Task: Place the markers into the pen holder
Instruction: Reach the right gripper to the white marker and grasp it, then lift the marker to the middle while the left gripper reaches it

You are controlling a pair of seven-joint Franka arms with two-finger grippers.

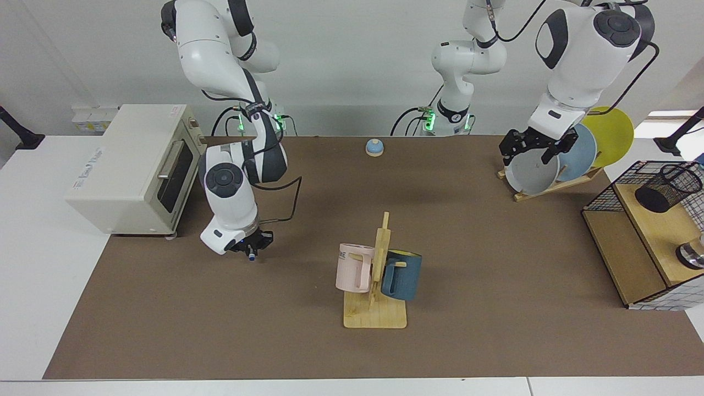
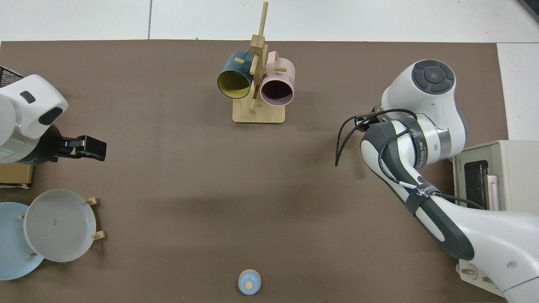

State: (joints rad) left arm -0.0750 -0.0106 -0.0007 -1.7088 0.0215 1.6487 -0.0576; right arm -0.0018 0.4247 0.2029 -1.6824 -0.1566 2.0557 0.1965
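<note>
White arms (dark joints), black cables

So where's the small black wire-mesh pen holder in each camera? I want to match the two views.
Facing view: the small black wire-mesh pen holder is at the far right edge, tilted on the upper wooden shelf of the black wire-grid cage.
Top view: not in the picture; only a corner of the cage shows at the left edge.
Shared landmark: the wooden mug tree holding a pink and a blue mug.
</note>
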